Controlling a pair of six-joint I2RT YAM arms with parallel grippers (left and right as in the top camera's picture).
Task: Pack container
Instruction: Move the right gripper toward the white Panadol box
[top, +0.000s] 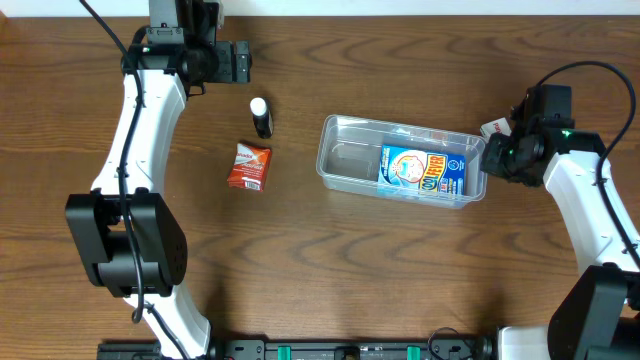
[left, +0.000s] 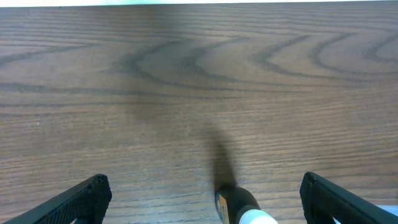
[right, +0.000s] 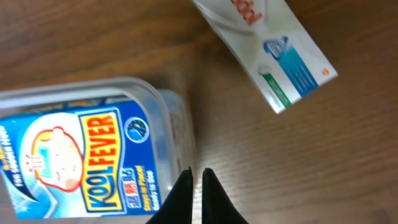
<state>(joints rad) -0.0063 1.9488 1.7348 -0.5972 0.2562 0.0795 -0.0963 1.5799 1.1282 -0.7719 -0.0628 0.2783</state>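
The container (top: 350, 160), a clear rimmed tub, lies right of the table's centre with a blue carton (top: 425, 170) flat in its right half. My right gripper (top: 492, 160) hovers at the tub's right end. In the right wrist view this gripper (right: 196, 177) is shut with only a hairline gap and nothing between its fingers, just outside the container's wall (right: 171, 112), beside the blue carton (right: 68, 155). My left gripper (top: 240, 62) is at the back left. In its own view the left gripper (left: 205, 199) stands wide open, a black bottle (left: 239, 205) with a white cap standing on the table clear of its fingers, untouched.
The black bottle (top: 261, 116) stands left of the container, and an orange-red packet (top: 248, 166) lies in front of it. A white box with teal print (top: 493, 130) rests behind my right gripper, also seen as the white box (right: 273, 50) in the right wrist view.
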